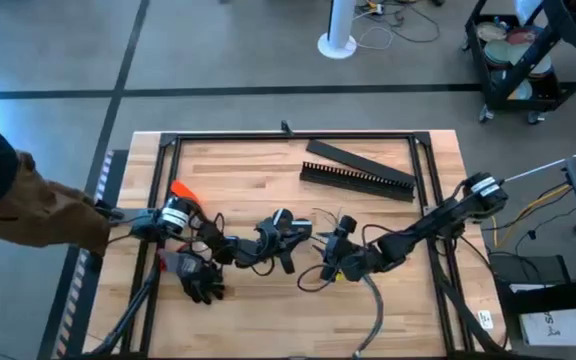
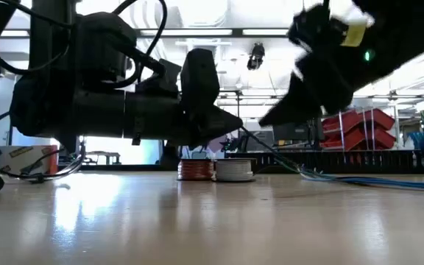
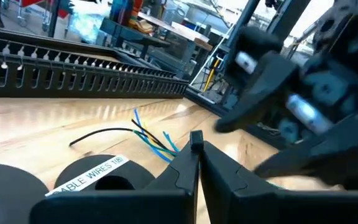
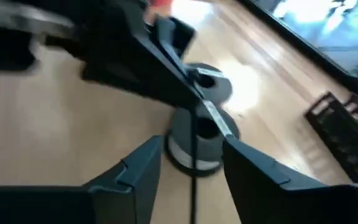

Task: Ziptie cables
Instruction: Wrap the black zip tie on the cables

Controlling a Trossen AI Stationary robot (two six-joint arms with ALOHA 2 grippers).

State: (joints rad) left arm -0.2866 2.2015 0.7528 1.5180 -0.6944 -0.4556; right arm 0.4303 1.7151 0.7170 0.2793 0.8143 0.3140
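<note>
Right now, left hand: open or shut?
Shut. In the left wrist view the left hand has its two dark fingers pressed together at the tips, no gap showing. Whether something thin is pinched between them, cannot tell.

Dark jointed arms, white wrist bands, perhaps yellow label, black claws

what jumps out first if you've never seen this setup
The two dark arms meet low over the table's front middle, the left hand and right hand nearly touching amid thin black wire loops. Behind them lies the long comb-toothed duct, and a person's brown trouser legs show at the left edge.
</note>
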